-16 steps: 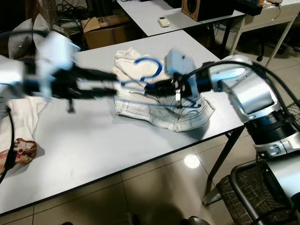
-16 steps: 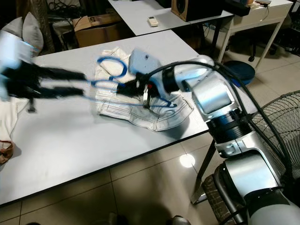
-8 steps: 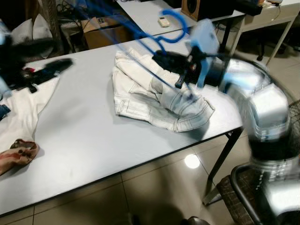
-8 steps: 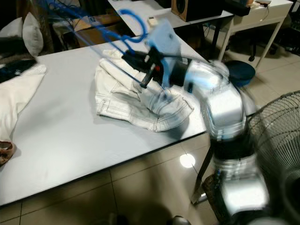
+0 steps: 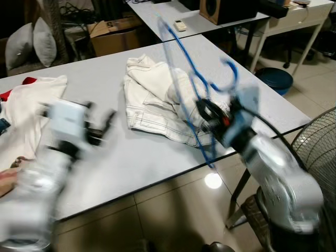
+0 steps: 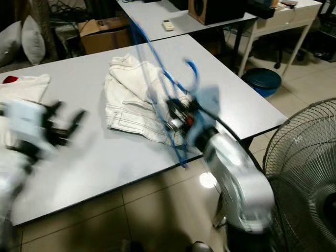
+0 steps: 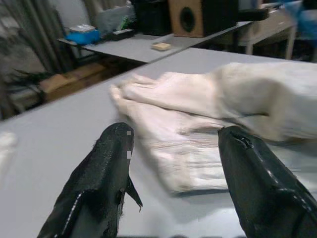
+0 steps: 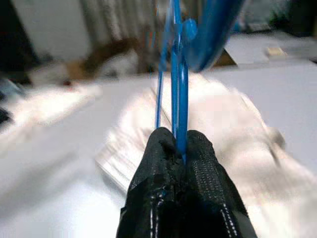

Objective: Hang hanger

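Clothing lies at the far left of the left eye view: a white shirt (image 5: 23, 105) spread on the grey table (image 5: 136, 163). Just right of it we have our left gripper (image 5: 100, 128) low over the bare tabletop, its two black fingers (image 7: 99, 193) spread wide with nothing between them. At centre, the pale folded jeans (image 5: 152, 100) rest on the table. Right of centre, our right gripper (image 5: 207, 113) is pinched tight on the blue hanger (image 5: 184, 58), which stands raised above the jeans, hook toward the upper right. We judge this wire-thin hanger light, fairly stiff but springy, and smooth enough to twist in a pinch; holding it at the neck below the hook, as now, should steady it. Near the right edge stands a fan (image 5: 317, 152).
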### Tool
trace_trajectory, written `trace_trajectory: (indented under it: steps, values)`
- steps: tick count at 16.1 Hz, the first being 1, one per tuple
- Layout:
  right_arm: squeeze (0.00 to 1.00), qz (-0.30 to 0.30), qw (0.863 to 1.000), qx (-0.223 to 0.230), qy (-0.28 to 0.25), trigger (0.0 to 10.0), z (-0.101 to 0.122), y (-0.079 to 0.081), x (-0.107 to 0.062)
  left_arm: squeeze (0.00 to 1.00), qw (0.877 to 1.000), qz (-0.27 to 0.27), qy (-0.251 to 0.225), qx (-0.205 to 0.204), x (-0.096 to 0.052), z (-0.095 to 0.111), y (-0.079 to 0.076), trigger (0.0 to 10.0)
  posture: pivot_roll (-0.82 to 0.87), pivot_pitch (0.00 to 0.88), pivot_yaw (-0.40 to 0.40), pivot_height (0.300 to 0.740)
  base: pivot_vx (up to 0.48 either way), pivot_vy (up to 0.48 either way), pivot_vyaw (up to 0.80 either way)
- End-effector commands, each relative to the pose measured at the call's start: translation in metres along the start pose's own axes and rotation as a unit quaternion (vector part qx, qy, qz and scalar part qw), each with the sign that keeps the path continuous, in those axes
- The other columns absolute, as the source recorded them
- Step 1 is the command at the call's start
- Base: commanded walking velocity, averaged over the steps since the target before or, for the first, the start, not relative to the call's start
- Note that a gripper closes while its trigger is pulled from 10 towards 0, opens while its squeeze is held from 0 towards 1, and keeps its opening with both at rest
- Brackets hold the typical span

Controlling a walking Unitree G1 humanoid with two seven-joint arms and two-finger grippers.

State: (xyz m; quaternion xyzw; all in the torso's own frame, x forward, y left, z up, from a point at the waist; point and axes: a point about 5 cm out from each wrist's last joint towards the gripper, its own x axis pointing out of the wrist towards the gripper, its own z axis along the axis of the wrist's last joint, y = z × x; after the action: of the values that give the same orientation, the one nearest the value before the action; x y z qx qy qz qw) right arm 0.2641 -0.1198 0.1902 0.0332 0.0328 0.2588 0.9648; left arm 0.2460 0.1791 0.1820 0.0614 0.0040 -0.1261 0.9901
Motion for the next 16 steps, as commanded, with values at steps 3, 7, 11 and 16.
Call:
trace_trajectory:
  steps: [3, 7, 11, 16]
  values:
    - [0.0, -0.012, 0.999, -0.028, 0.011, 10.0, -0.005, 0.005, -0.013, 0.0, 0.999, 0.036, 0.016, 0.003, 0.0, -0.009, -0.008, 10.0, -0.1, 0.112, 0.076, 0.74, 0.0, 0.41, 0.0]
    - [0.0, 0.052, 0.998, -0.044, -0.003, 10.0, -0.007, 0.025, -0.024, 0.0, 0.999, 0.031, 0.013, 0.009, 0.007, -0.008, -0.017, 10.0, -0.1, 0.09, 0.082, 0.74, 0.0, 0.414, 0.0]
    - [0.0, -0.001, 1.0, -0.03, 0.008, 10.0, -0.016, 0.017, -0.02, 0.0, 0.999, 0.038, 0.009, 0.006, 0.008, -0.007, -0.02, 10.0, -0.1, 0.085, 0.067, 0.74, 0.0, 0.414, 0.0]
    - [0.0, -0.043, 0.999, 0.016, 0.022, 10.0, -0.029, 0.003, -0.027, 0.0, 0.999, 0.042, 0.014, 0.007, 0.007, -0.008, -0.021, 10.0, -0.1, 0.094, 0.054, 0.74, 0.0, 0.424, 0.0]
